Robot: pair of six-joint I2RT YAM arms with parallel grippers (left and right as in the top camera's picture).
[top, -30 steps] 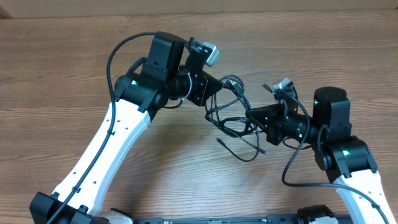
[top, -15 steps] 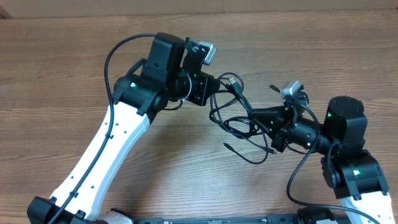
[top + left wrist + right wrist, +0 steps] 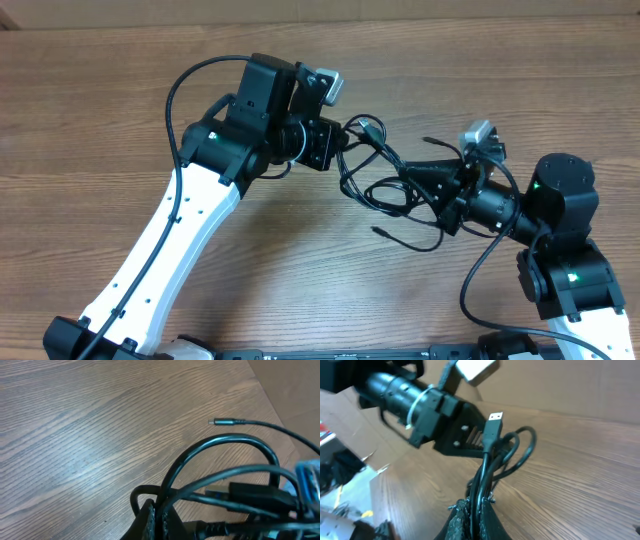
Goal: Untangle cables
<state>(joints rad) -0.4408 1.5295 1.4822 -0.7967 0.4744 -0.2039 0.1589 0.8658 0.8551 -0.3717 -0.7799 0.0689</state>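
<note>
The cables (image 3: 385, 185) are a tangle of thin black cords held up between my two grippers over the middle of the wooden table. My left gripper (image 3: 340, 140) is shut on cords at the tangle's upper left; its wrist view shows looping cords (image 3: 225, 460) and a loose plug end (image 3: 225, 422). My right gripper (image 3: 420, 185) is shut on cords at the tangle's right side. Its wrist view shows the cords (image 3: 490, 475) rising from the jaws (image 3: 476, 507), with a USB plug (image 3: 495, 417) near the left gripper. A loose end (image 3: 385, 232) hangs toward the table.
The wooden table (image 3: 100, 120) lies all around. The thick black arm cable (image 3: 185, 80) loops over the left arm. Another arm cable (image 3: 475, 280) curves below the right gripper. A cardboard edge (image 3: 300, 8) runs along the far side.
My right gripper has moved up with its cords, drawing the tangle out. The left gripper has stayed nearly still.
</note>
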